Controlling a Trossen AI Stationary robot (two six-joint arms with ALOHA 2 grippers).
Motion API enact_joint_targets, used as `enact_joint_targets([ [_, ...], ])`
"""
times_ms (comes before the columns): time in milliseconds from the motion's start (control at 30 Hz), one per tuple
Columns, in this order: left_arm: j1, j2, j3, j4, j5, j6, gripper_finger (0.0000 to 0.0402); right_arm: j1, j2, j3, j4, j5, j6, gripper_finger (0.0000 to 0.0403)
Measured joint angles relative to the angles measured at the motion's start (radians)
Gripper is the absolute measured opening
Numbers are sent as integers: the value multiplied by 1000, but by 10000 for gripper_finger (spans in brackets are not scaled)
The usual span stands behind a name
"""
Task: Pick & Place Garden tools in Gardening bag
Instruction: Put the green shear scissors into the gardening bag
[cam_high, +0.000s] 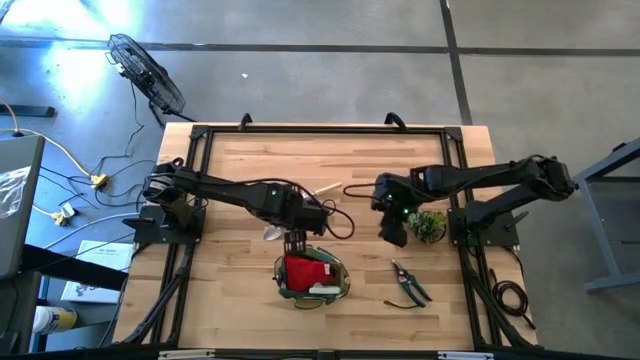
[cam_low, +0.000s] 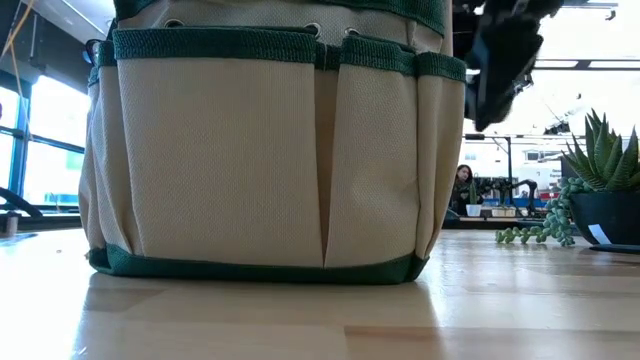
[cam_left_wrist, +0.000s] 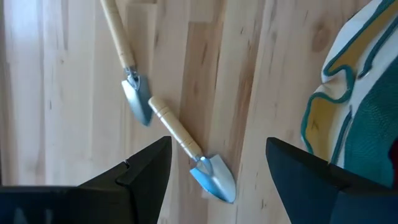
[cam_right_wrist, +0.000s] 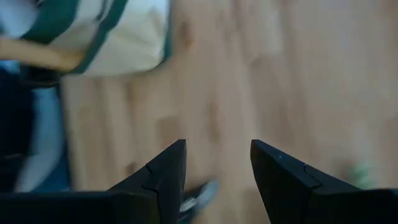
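Wooden-handled, steel-bladed trowel (cam_left_wrist: 191, 150) lies flat on the pale plank surface (cam_left_wrist: 50, 93) directly below the left end effector (cam_left_wrist: 217, 168), whose fingers stand apart, empty; its long axis crosses the gap diagonally. Beige green-trimmed fabric bag (cam_left_wrist: 357, 99) sits just beside.

Both arms reach inward over the table, fingers parted and empty.

The left arm stretches from its base at the table's left edge toward the middle, its wrist bent downward; the left gripper (cam_left_wrist: 217, 171) points at the tabletop with its two dark fingers (cam_left_wrist: 140, 174) spread apart, nothing between them. The right arm folds in from the right edge, and the right gripper (cam_right_wrist: 217, 177) also hangs over the wood, fingers (cam_right_wrist: 283, 177) apart and gripping nothing.
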Motion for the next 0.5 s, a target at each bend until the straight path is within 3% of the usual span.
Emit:
enact_joint_targets([
  [100,0,0,0,-11,-4,1,251,35,0,0,-40,-68,108,169],
  [233,0,0,0,-14,-3,-10,251,113,0,0,-80,-83,246,169],
  [500,0,0,0,-15,69,-26,251,297,0,0,-95,-17,454,169],
])
